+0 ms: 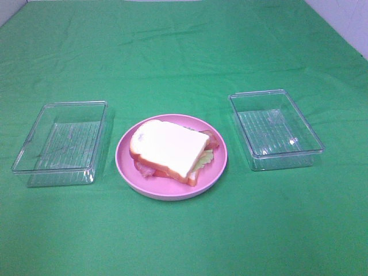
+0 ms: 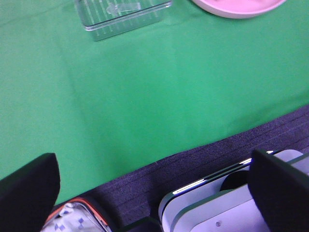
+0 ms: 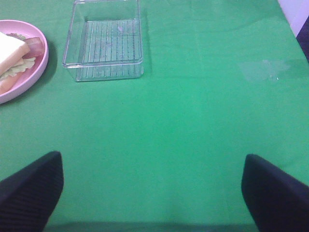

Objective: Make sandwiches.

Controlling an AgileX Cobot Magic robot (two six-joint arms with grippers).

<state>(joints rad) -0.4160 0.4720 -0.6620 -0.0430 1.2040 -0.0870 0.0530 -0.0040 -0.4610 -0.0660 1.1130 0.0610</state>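
Sandwich (image 1: 172, 150) on pink plate (image 1: 127, 164); both clear trays (image 1: 60, 144) (image 1: 276, 129) hold nothing. Left gripper (image 2: 154, 193) and right gripper (image 3: 154, 193) jaws spread wide, unloaded.

Hidden and cut-off parts

The top bread slice (image 1: 168, 148) covers most of the sandwich filling; only edges of lettuce (image 1: 204, 158) and bacon (image 1: 144, 168) peek out. Ahead of the left claw (image 2: 154, 193), the plate (image 2: 236, 7) and a tray (image 2: 120, 17) are cut by the picture's edge. Both claws show only dark fingertips (image 3: 29, 191).
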